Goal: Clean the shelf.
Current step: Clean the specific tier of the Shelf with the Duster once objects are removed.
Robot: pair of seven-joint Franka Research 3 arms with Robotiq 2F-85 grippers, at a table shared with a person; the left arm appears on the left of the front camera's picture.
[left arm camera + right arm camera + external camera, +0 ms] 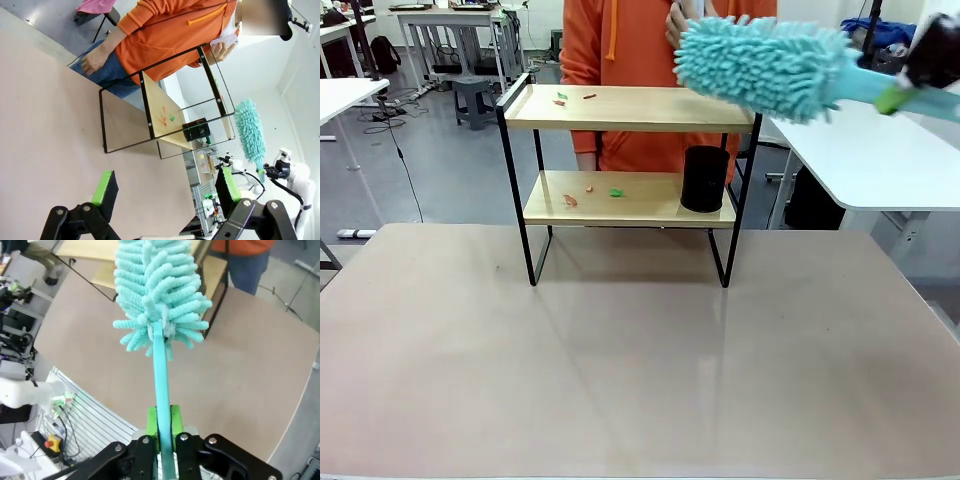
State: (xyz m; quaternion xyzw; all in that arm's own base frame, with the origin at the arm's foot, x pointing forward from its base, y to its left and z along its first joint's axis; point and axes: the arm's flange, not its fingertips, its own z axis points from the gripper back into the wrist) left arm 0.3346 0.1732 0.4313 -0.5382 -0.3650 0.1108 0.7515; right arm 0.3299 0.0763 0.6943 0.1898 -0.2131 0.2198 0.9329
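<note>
Front view: the shelf (630,108) stands at the far middle of the table (620,380), w/ a person (620,40) in an orange top just behind it. The right gripper (894,96) is at upper right, carrying a teal duster (760,62). The duster's fluffy head hangs over the right end of the top board; we can't tell whether it touches. Small scraps (562,98) lie on the left part of the top board. There are more on the lower board, plus a black cup (705,178) at that board's right end.

Left wrist view: the left gripper (166,187) hovers above the table, well apart from the shelf (160,107), jaws spread w/ nothing btw them.

Right wrist view: the right gripper (164,425) has its jaws pressed on the duster's thin handle, and the head (157,295) points toward the shelf.

Progress, as we judge it: the tool is in hand and up by the top tier, but neither board looks wiped, since scraps sit on both. Left to do: sweep the top, then the lower board, working round the cup.
</note>
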